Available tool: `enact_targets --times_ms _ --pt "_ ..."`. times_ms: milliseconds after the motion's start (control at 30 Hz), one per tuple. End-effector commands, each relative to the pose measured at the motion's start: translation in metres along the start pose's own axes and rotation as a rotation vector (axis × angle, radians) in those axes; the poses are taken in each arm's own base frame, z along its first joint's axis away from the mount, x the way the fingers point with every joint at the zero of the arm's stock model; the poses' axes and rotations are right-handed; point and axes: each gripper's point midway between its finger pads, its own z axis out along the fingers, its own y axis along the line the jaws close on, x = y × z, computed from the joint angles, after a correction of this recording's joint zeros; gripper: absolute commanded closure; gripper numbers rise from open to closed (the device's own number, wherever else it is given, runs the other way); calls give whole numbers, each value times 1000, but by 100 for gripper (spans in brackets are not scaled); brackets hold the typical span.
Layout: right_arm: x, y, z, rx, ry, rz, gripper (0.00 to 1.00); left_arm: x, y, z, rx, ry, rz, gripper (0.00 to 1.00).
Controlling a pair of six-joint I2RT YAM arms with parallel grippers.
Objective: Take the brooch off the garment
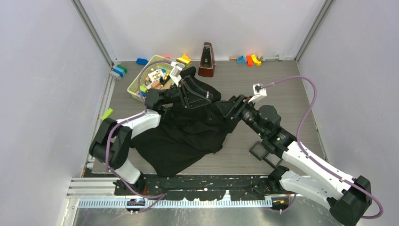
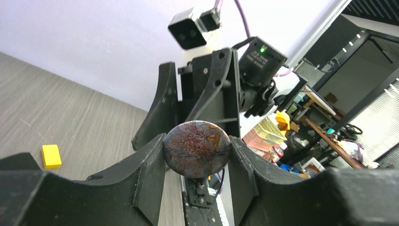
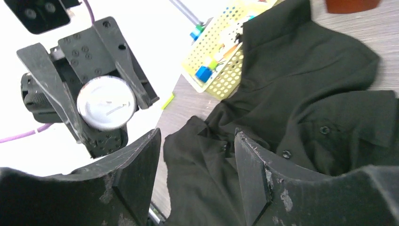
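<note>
Pinching the brooch (image 2: 196, 149) by its edges, the left hand (image 2: 196, 157) closes its two black, wedge-shaped fingers (image 2: 153, 162) on the disc's rim. The brooch is round and slightly domed. Its face is marbled in reddish-brown with blue-grey veins and an amber patch, and it has a dull sheen. Seen from the right wrist, its back (image 3: 106, 108) is flat and white-silver. It is held up in the air, clear of the cloth.

At far left on the grey, wood-grained tabletop (image 1: 282, 89) lies a small yellow block (image 2: 51, 156). A pale yellow perforated basket (image 1: 135, 87) of mixed coloured pieces stands just beyond the left hand.

The garment (image 1: 188, 132) is a matte black shirt with a collar and small dark buttons. It lies crumpled in soft folds across the middle of the tabletop, under and between the two hands. A brown pyramid-shaped metronome (image 1: 206, 60) stands upright behind it.

Further right, the right hand (image 3: 196, 141) hovers over the shirt. Its scuffed black fingers (image 3: 251, 160) are spread apart and grip nothing, and it faces the left hand. Two small black square trays (image 1: 261, 150) sit by the right arm, just beside the shirt's edge.
</note>
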Motion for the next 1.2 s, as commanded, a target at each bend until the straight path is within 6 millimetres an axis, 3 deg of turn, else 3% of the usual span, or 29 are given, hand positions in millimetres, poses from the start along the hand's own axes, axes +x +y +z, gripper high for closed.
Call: enact_targets --times_ms 0,167,233,333,633,767,933,1167 --pt "-9 34 4 -157 -27 64 36 -33 -27 2 19 -125 149 80" --pt "-31 46 2 -217 -126 379 36 -35 -24 -6 -32 -177 368 83" --pt "-42 52 -1 -251 -168 491 33 -37 -25 -6 -37 -187 393 84" --pt "-54 56 -4 -282 -202 633 17 -43 -26 -4 -37 -201 416 85" --pt "-67 76 12 -430 -167 983 11 -56 -33 6 -29 -251 445 82" --pt "-65 82 23 -421 -107 1060 8 -59 -34 8 -31 -265 449 81" --pt "-71 92 20 -448 -92 1078 7 -55 -30 10 -33 -261 440 80" --pt "-60 101 17 -438 -10 1095 8 -52 -24 15 -34 -256 431 80"
